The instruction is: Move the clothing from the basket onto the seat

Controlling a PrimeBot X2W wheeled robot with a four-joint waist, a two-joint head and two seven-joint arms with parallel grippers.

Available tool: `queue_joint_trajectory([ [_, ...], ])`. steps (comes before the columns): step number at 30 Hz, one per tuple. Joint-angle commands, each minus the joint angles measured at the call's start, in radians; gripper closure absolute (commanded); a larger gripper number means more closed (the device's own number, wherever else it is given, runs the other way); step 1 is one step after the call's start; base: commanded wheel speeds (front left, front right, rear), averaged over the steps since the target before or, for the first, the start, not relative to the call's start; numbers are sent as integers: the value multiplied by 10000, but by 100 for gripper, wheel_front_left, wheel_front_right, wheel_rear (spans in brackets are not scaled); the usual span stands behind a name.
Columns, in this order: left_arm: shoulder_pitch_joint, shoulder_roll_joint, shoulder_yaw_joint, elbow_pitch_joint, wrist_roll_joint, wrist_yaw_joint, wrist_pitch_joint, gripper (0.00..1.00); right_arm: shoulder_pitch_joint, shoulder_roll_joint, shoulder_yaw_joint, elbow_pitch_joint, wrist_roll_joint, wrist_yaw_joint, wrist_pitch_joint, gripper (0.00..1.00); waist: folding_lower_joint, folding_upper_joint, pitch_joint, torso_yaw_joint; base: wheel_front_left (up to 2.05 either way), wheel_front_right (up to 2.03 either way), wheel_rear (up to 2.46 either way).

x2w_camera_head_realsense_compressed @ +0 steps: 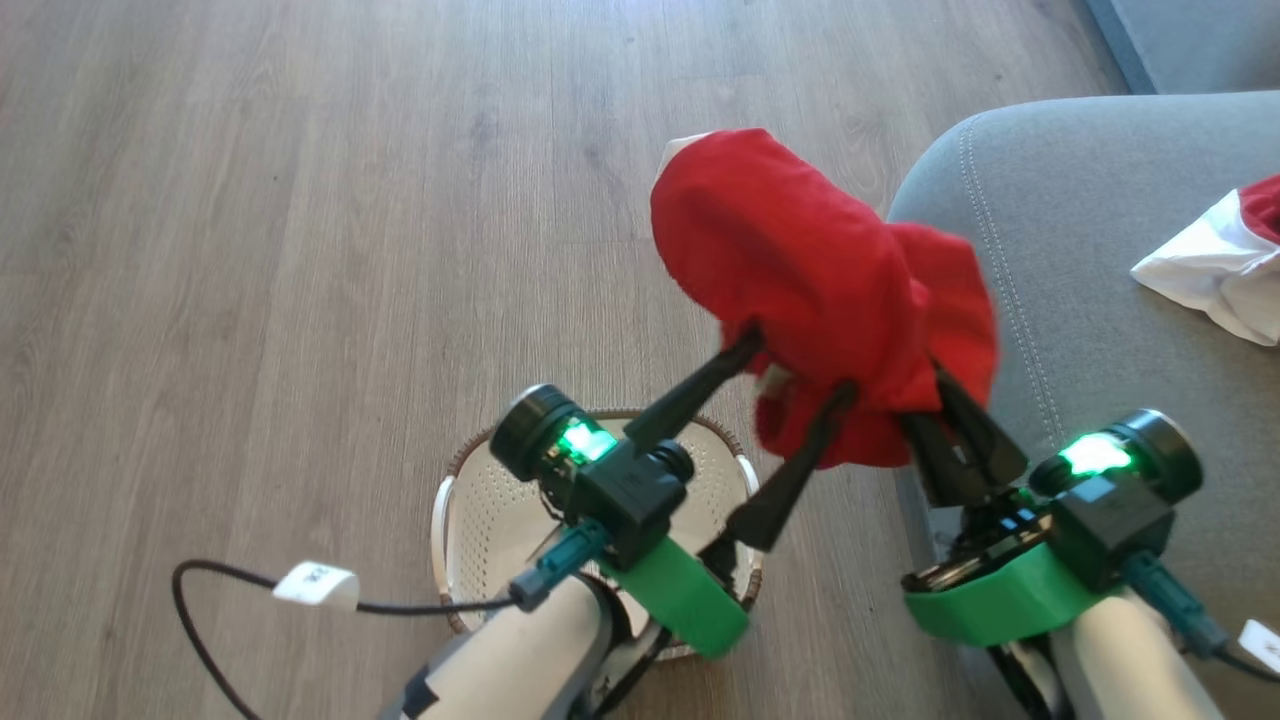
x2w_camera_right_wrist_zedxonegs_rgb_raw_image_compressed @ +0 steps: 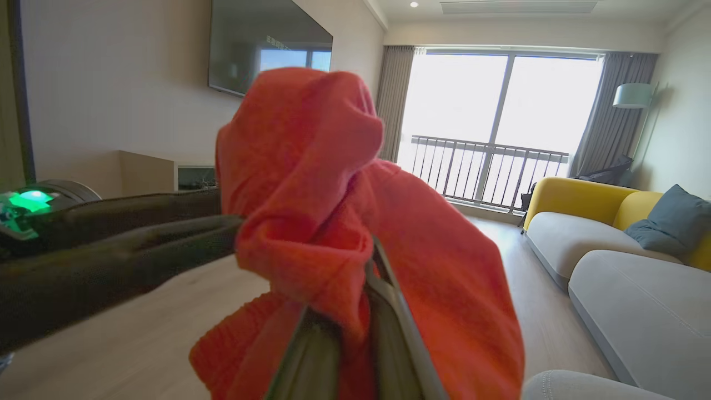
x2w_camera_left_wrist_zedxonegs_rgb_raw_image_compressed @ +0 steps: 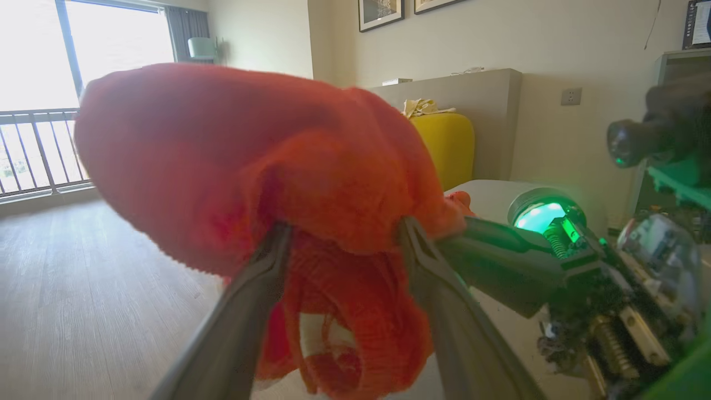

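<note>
An all-red garment (x2w_camera_head_realsense_compressed: pixel 800 260) hangs in the air between the basket and the seat, held by my right gripper. My left gripper (x2w_camera_head_realsense_compressed: pixel 797 372) is open, its two fingers spread wide with the red cloth (x2w_camera_left_wrist_zedxonegs_rgb_raw_image_compressed: pixel 250 161) draped over their tips. My right gripper (x2w_camera_head_realsense_compressed: pixel 940 395) is shut on a fold of the red garment (x2w_camera_right_wrist_zedxonegs_rgb_raw_image_compressed: pixel 311 222) at its right side. Below my left arm stands the cream perforated basket (x2w_camera_head_realsense_compressed: pixel 480 500) with no clothing showing inside. A red-and-white garment (x2w_camera_head_realsense_compressed: pixel 1215 265) lies on the grey seat (x2w_camera_head_realsense_compressed: pixel 1080 260) at the right.
A black cable with a white tag (x2w_camera_head_realsense_compressed: pixel 315 585) loops over the wooden floor (x2w_camera_head_realsense_compressed: pixel 300 200) left of the basket. Another grey cushion (x2w_camera_head_realsense_compressed: pixel 1190 40) sits at the top right. A yellow and grey sofa (x2w_camera_right_wrist_zedxonegs_rgb_raw_image_compressed: pixel 611 233) stands further off.
</note>
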Motion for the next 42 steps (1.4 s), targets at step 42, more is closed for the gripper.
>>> queue_joint_trajectory([
  [42, 1838, 22, 1613, 1135, 1274, -1109, -49, 0, -642, -353, -2169, -882, 39, -4, -11, 100, 0, -1, 130, -113, 0, 0, 0],
])
